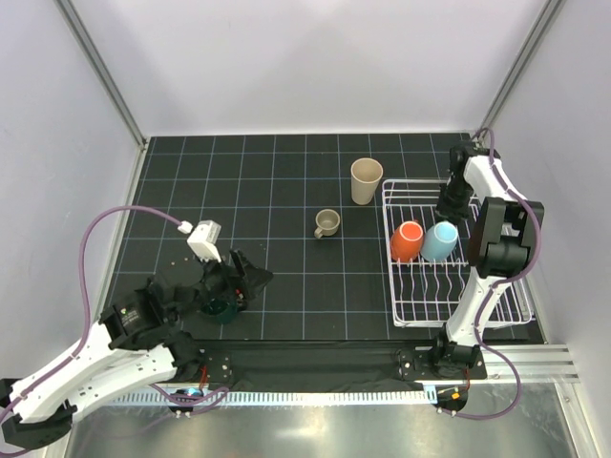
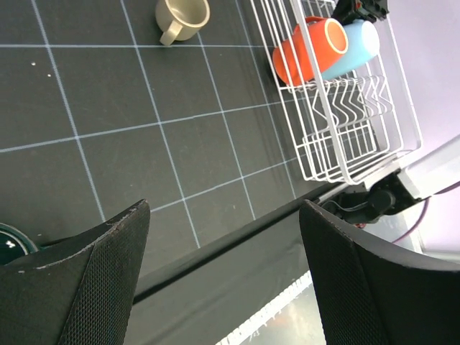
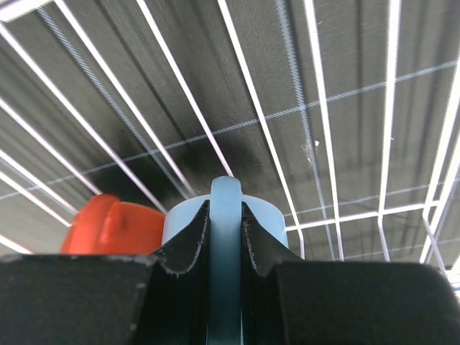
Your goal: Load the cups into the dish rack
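Status: two cups are in the dish rack (image 1: 434,291), which lies at 3 o'clock on the dark gridded surface (image 1: 286,181). The orange cup (image 1: 407,240) and the light blue mug (image 1: 440,242) stand upside down in the rack's far half, touching, with the orange one at 9 o'clock of the blue. Right fingers (image 3: 183,251): clenched on a thin light blue part of that mug. Whether it is handle or rim I cannot tell. The mug is in the rack but not let go, so I judge this placement unfinished. Left fingers (image 2: 93,287): spread wide, grasping nothing, well above the surface at about 8 o'clock. The dark teal mug (image 1: 222,307) is just beside them, toward 7 o'clock, and only its rim shows in the left wrist view. It looks like the likely next pick. Outside the rack: the tall beige tumbler (image 1: 366,180) stands upright just off the rack's far left corner. The small taupe mug (image 1: 327,223) stands upright near the centre, with its handle toward 7 o'clock. The navy cup is not seen in any view. Tally: two in and three seen waiting, so the task is less than half done by my estimate. Writing: no brand, label or text is readable on any cup or on the rack, and the pale specks on the teal mug are too small to make out.
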